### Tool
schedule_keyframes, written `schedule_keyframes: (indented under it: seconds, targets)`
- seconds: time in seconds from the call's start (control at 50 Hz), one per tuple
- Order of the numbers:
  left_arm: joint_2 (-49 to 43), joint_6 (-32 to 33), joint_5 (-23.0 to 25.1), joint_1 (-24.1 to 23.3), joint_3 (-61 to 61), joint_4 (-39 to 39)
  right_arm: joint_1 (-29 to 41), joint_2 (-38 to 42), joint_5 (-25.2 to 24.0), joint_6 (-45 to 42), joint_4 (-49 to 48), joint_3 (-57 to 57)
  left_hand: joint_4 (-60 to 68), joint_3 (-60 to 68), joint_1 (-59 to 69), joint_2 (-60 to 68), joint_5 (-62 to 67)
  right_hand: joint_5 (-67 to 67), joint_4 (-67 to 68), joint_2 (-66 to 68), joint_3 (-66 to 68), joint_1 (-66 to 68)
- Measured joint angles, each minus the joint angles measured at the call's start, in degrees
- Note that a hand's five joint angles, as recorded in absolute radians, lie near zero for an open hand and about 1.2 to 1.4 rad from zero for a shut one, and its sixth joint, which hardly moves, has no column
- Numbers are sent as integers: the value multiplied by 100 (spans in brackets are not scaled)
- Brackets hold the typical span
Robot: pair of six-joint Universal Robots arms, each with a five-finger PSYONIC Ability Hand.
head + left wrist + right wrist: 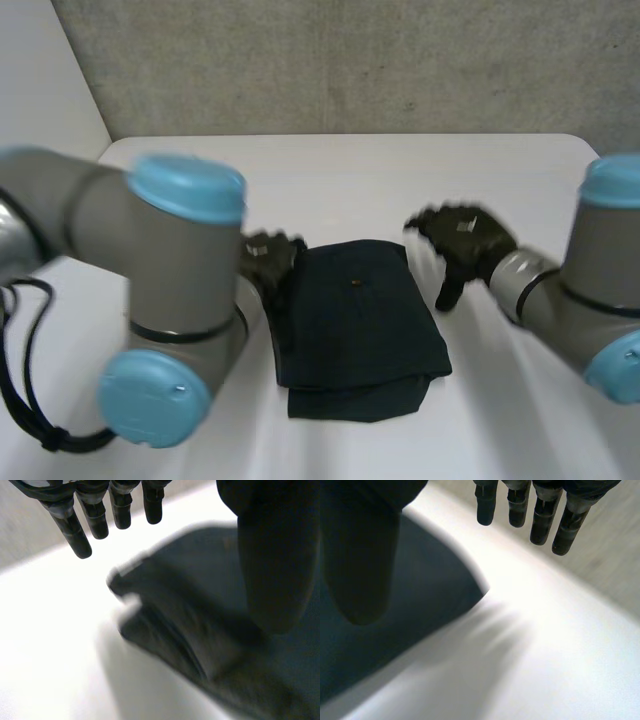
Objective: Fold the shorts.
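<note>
White table (340, 180), grey wall (350, 60) behind. Dark shorts (355, 320) mid-table, layered. Left hand (268, 255) at far-left corner, right hand (465, 235) beside far-right corner — both with fingers straight, nothing held. Judgement: pinch all layers together, keep edges aligned — no dragging.

no readable text, labels or signs
</note>
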Motion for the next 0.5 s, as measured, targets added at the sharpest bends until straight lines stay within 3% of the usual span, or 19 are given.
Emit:
schedule_keyframes:
  seconds: [0.08,0.18,0.32,0.5]
  targets:
    - [929,35,21,186,57,6,-32,-988,284,461,-337,-98,0,9,17,8,0,0,0,0,0,0]
    - [2030,225,456,1047,248,-189,-74,-2044,960,1138,-87,-488,0,33,58,47,0,0,0,0,0,0]
    - [2466,316,1578,2218,494,-1000,-113,-2272,1395,1250,931,-1060,0,33,58,45,0,0,0,0,0,0]
    - [2465,74,1832,2379,526,-1199,-160,-2227,1431,1175,1191,-1142,0,21,36,33,0,0,0,0,0,0]
